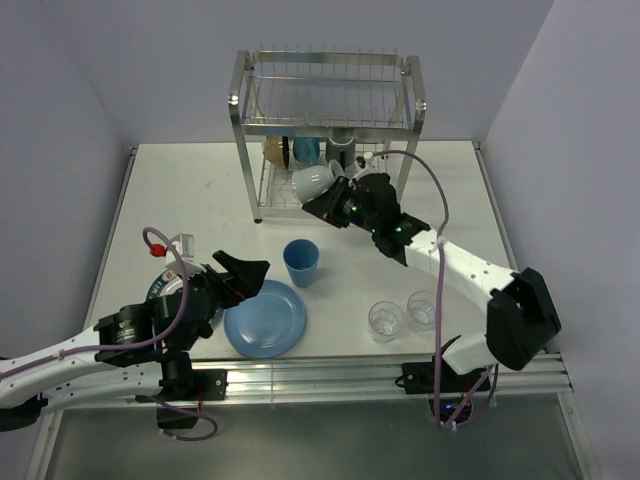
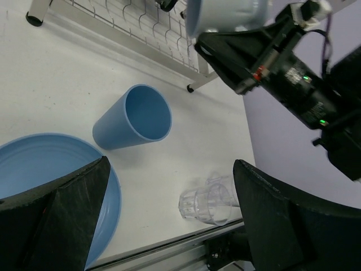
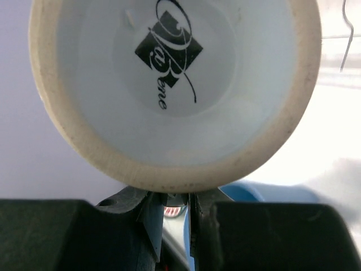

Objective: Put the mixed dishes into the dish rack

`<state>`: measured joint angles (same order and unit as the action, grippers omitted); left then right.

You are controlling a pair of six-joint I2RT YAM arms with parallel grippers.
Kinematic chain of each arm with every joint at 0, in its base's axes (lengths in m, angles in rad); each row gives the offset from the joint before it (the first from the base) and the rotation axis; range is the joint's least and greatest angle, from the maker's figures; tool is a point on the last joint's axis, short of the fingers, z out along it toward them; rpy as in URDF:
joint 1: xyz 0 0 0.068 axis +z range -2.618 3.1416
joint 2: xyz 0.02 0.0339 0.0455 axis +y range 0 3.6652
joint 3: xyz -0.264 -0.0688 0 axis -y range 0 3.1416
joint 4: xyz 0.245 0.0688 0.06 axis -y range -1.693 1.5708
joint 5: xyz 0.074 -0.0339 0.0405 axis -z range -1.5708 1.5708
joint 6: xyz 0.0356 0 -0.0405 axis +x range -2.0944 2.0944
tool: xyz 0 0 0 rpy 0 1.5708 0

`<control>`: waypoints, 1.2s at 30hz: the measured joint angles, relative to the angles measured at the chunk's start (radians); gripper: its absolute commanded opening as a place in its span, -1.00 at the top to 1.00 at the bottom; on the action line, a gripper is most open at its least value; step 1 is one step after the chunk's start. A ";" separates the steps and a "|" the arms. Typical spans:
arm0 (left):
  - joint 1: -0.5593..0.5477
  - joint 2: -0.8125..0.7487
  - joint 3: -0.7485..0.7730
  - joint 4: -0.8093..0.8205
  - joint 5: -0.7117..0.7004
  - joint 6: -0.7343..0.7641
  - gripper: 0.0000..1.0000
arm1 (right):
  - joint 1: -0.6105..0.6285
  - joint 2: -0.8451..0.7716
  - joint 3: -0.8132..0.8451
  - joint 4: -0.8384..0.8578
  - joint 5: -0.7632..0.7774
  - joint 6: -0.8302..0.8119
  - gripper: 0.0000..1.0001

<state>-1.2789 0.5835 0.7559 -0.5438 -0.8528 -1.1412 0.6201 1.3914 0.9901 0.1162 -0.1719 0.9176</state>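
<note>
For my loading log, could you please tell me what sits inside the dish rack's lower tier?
The dish rack holds a cream cup, a blue piece and a dark mug there; its upper shelf covers their tops and whatever lies behind.

Right pincer [image 1: 322, 197]: clamped on a white ceramic mug [image 1: 311, 180], tilted at the lower tier of the tall steel wire dish rack [image 1: 325, 120].
Left pincer [image 1: 250, 278]: fingers spread, above the left rim of the round blue plate [image 1: 268, 322].
Blue plastic tumbler [image 1: 301, 262]: upright on the white tabletop [image 1: 200, 200], just right of the left pincer.
Two clear glasses [image 1: 386, 320]: side by side, well right of the left pincer.
</note>
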 measured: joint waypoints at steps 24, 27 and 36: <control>0.000 -0.134 -0.014 -0.047 0.043 0.060 -0.95 | -0.071 0.514 0.550 -0.290 0.352 -0.168 1.00; 0.000 -0.135 -0.017 -0.060 0.044 0.058 -0.94 | -0.071 0.545 0.557 -0.335 0.414 -0.197 1.00; 0.000 -0.122 -0.032 -0.067 0.072 0.045 -0.94 | -0.087 0.627 0.598 -0.465 0.546 -0.261 1.00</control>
<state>-1.2789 0.4614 0.7242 -0.6109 -0.7803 -1.0962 0.5327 2.0186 1.5883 -0.3492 0.3740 0.6571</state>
